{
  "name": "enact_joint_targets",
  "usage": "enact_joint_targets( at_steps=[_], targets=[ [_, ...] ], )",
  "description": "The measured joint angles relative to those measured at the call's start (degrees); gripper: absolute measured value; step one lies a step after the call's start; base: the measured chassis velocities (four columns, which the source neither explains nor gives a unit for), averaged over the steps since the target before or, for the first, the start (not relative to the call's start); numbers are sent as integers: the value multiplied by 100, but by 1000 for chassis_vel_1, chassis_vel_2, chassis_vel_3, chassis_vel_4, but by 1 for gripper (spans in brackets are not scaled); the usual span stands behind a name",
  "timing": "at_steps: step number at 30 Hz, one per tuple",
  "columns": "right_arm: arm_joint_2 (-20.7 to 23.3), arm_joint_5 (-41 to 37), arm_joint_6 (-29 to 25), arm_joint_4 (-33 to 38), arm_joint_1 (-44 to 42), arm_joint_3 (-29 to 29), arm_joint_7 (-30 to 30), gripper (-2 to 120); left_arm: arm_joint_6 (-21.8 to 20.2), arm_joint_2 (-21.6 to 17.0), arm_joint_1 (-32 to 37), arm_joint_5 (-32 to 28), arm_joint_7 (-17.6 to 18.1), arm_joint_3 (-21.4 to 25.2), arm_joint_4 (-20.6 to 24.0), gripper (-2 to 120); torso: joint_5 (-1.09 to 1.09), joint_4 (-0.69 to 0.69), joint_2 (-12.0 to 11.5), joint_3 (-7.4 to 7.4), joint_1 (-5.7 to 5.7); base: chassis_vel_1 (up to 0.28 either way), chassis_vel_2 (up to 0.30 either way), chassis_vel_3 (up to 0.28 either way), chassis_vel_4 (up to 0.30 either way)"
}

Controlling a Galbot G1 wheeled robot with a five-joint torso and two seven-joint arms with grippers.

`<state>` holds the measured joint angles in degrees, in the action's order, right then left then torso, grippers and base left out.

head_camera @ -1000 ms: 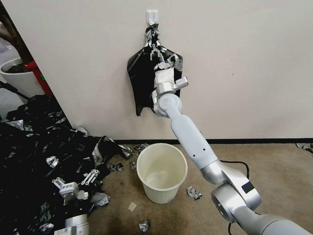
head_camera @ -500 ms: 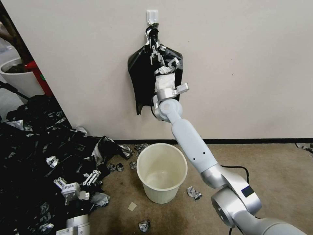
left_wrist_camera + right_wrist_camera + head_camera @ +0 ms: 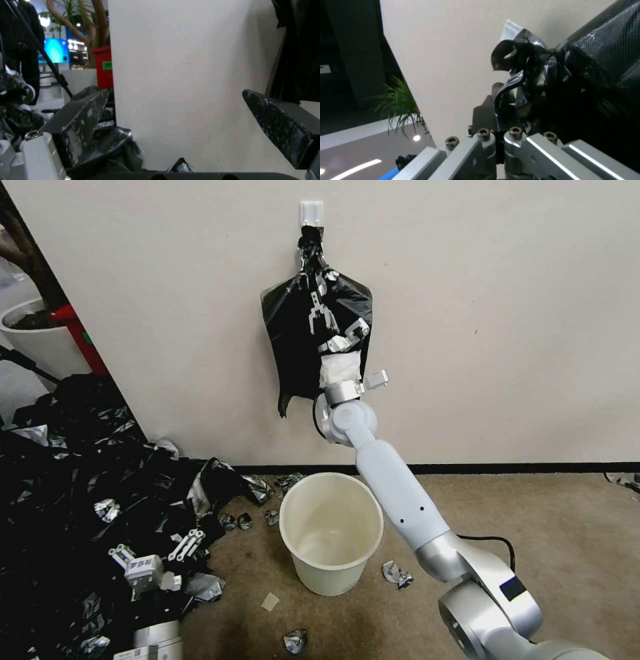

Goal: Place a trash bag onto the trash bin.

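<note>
Up on the wall above the trash bin [image 3: 331,530], the right claw [image 3: 313,308] is pinched tight on a black bundle [image 3: 297,340] hanging from a white hook [image 3: 311,211], gripping just under its knotted top. From the right wrist camera the 2 fingers [image 3: 500,105] look pressed together with crinkly black plastic caught between them. Can't honestly tell if that's the actual trash bag or just the stash of them. That bin sits upright and bare on the brown carpet [image 3: 567,540], right below the bundle and close to the wall. Off to the bin's left, the left claw [image 3: 153,555] hangs low over a big heap of black plastic [image 3: 73,493], fingers [image 3: 80,117] spread wide with nothing between them.
</note>
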<state>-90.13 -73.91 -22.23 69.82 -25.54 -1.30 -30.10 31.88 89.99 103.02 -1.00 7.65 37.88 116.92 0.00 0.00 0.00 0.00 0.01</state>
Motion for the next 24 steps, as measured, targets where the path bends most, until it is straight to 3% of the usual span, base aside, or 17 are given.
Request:
enact_joint_targets(
  at_steps=[9,24],
  targets=[
    [107,-2,50,186,-322,-5,-774,0,12,6,-40,0,2,6,-61,100,0,0,0,0,0,0,0,0,0],
    [321,408,311,390,-1555,-121,-2262,0,16,-18,-203,-26,14,1,-197,100,0,0,1,0,0,0,0,0,0]
  ],
)
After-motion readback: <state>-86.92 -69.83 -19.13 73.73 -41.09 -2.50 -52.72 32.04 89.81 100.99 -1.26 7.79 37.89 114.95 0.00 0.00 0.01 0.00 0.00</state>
